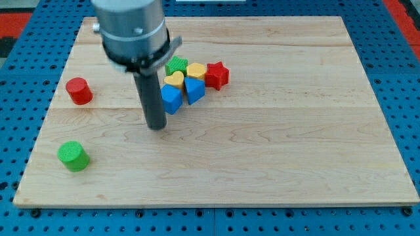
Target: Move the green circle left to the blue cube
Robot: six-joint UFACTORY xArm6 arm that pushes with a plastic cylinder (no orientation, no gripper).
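Now, your green circle (pixel 73 156) sits near the surface's (pixel 275 151) lower left corner, at about 8 o'clock from my tip (pixel 157 126) and well apart from it. You have no claw to read on this rod, so open or closed cannot be told. A red cylinder (pixel 79 90) stands at 12 o'clock from the green circle. Just beside my tip, at 1 o'clock, the blue cube (pixel 171 99) heads a tight cluster: a blue triangular block (pixel 194 90), yellow heart (pixel 174 80), yellow hexagon (pixel 195 71), green star-like block (pixel 176 65) and red star (pixel 216 75). The rod hides the blue cube's left edge.
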